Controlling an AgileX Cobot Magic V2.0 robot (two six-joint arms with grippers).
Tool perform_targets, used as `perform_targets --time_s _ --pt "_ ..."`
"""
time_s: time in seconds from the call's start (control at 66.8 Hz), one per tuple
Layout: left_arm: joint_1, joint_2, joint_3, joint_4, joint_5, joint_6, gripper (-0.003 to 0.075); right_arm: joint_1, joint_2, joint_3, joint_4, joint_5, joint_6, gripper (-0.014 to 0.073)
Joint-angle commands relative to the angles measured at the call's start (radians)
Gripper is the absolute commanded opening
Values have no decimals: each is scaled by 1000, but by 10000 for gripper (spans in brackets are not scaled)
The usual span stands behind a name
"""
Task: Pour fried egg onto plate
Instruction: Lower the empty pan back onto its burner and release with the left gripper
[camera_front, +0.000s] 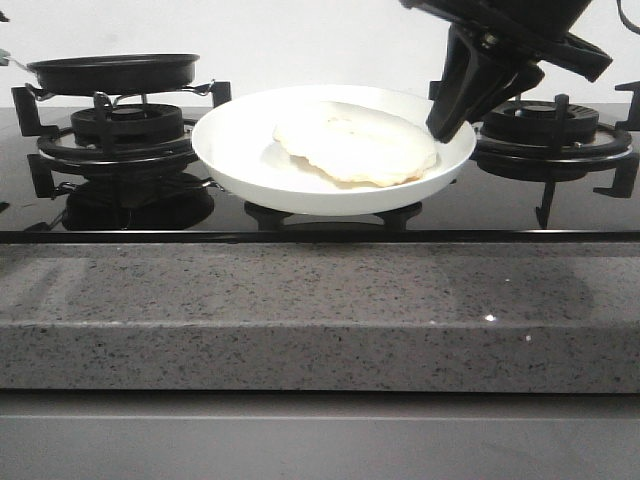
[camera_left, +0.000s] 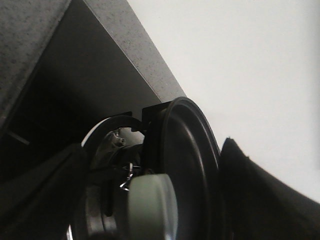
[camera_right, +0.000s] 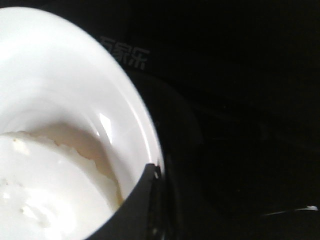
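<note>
The white plate (camera_front: 230, 160) is held up, tilted, over the middle of the hob with the fried egg (camera_front: 355, 145) lying flat in it; no yolk shows. My right gripper (camera_front: 445, 125) reaches down to the plate's far right rim. In the right wrist view its fingers (camera_right: 135, 210) sit closed together over the rim of the plate (camera_right: 75, 65), beside the egg (camera_right: 45, 190). The black pan (camera_front: 115, 72) rests on the left burner. My left gripper (camera_left: 154, 150) is open, fingers spread wide of the pan's grey handle (camera_left: 152, 205), to the left of the pan (camera_left: 190, 160).
Raised black grates stand on the left burner (camera_front: 120, 130) and the right burner (camera_front: 555, 140). A grey speckled stone counter edge (camera_front: 320, 310) runs along the front of the glass hob. A white wall stands behind.
</note>
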Motion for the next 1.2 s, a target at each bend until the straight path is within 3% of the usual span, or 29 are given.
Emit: perform_targets --time_s 0.0,0.269,0.524,0.734,0.838,1.048,1.183 --pt "28 -60 -31 -21 61 4 571 -1 -36 -24 23 -34 -8 -67" --pt "91 -162 -32 229 90 -20 566 -1 -36 -24 23 -34 -8 -67" --pt "49 -333 -32 423 80 -81 566 -1 -36 -24 23 -34 -8 -67" --pt "-126 -486 -32 634 32 -161 566 -1 -36 -24 23 -34 -8 -67" --pt "-255 -557 -32 890 -10 -297 566 -1 -36 -24 23 -34 -8 -67" --pt "-518 -682 -10 1474 21 -722 566 -1 -36 -24 23 -34 -8 -67" --pt "-624 -781 58 1650 46 -870 566 -1 -36 -24 23 -34 -8 -67"
